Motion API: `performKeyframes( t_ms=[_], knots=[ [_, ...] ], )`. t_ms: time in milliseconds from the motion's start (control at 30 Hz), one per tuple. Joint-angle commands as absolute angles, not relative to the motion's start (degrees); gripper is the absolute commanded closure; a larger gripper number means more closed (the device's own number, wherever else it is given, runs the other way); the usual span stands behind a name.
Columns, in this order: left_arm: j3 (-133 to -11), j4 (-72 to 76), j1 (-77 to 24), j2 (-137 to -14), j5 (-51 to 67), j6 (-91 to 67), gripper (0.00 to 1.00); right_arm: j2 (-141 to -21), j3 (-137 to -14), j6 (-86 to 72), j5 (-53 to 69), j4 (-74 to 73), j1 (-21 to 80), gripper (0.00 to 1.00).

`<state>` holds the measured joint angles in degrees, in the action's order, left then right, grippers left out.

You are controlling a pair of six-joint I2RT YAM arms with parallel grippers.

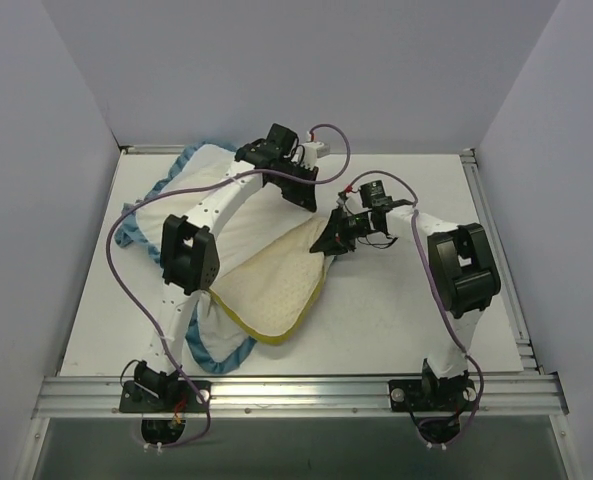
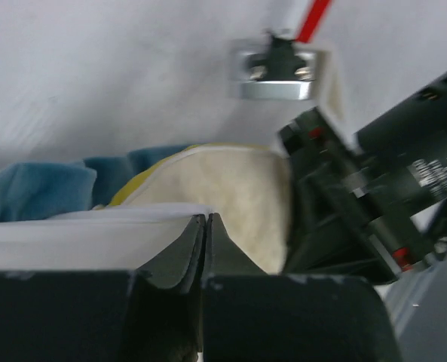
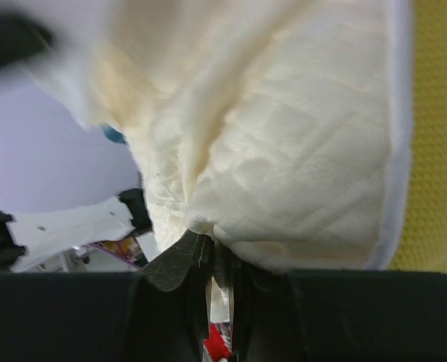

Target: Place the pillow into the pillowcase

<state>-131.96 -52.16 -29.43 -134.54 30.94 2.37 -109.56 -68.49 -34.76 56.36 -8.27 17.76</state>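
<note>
The cream pillow point(image 1: 276, 285) with its olive-yellow side band lies partly inside the pillowcase point(image 1: 231, 215), whose white inside and teal ruffle point(image 1: 176, 175) spread over the table's left half. My left gripper point(image 1: 301, 190) is shut on the pillowcase's white upper edge point(image 2: 95, 234) at the far side of the opening. My right gripper point(image 1: 328, 240) is shut on the pillow's far right corner point(image 3: 283, 151), pinching the cream fabric. In the left wrist view the pillow point(image 2: 223, 188) shows just beyond my fingertips, with the right gripper point(image 2: 359, 196) next to it.
A white table point(image 1: 406, 310) with metal rails along the near edge point(image 1: 296, 390) and right side. Grey walls close in on three sides. Purple cables point(image 1: 126, 280) loop from both arms. A metal bracket point(image 2: 277, 72) shows in the left wrist view.
</note>
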Motion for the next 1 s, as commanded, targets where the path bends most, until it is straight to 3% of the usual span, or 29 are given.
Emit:
performKeyframes(
  t_ms=[0, 167, 300, 367, 400, 467, 533, 567, 667, 733, 767, 967],
  knots=[
    [-131.67, -40.11, -34.63, -128.24, 49.3, -14.64, 1.0, -108.64, -74.87, -49.63, 60.29, 9.72, 18.2, 1.0],
    [-130.26, -32.52, -34.45, -124.72, 47.38, -22.15, 1.0, -105.91, -72.17, -68.36, 59.77, 35.05, 10.3, 1.0],
    [-123.87, -31.99, -34.1, -122.52, 41.69, -20.75, 1.0, -107.31, -68.91, -67.17, 59.59, 36.48, 5.8, 1.0],
    [-121.74, -31.82, -33.49, -122.61, 39.21, -18.2, 1.0, -107.4, -68.64, -59.28, 59.16, 28.61, 6.15, 1.0],
    [-120.86, -31.9, -32.88, -122.78, 35.11, -16.63, 0.97, -107.32, -68.9, -54.98, 56.71, 24.13, 6.24, 1.0],
    [-120.76, -33.57, -31.91, -123.31, 32.53, -12.84, 0.63, -108.62, -70.04, -45.55, 53.98, 14.18, 6.15, 1.0],
    [-121.55, -36.37, -28.93, -122.7, 30.6, -10.65, 0.46, -109.68, -70.4, -41.33, 50.11, 8.62, 5.28, 0.91],
    [-121.38, -37.78, -27.44, -122.0, 30.15, -9.85, 0.36, -110.04, -70.4, -40.26, 48.79, 6.61, 4.32, 0.72],
    [-116.82, -44.72, -21.37, -116.47, 29.01, -2.4, 0.32, -108.47, -71.8, -35.97, 45.8, -6.46, 3.34, 0.31],
    [-111.83, -49.98, -16.64, -110.69, 27.52, 5.3, 0.31, -105.84, -69.54, -35.77, 46.84, -13.41, 3.08, 0.21],
    [-106.49, -51.66, -15.39, -108.65, 25.07, 7.71, 0.29, -102.25, -67.69, -36.29, 47.28, -14.75, 3.34, 0.08],
    [-87.75, -63.45, -11.95, -96.25, 23.9, 24.07, 0.21, -95.1, -54.06, -35.85, 52.99, -17.42, 11.06, 0.06]
  ],
)
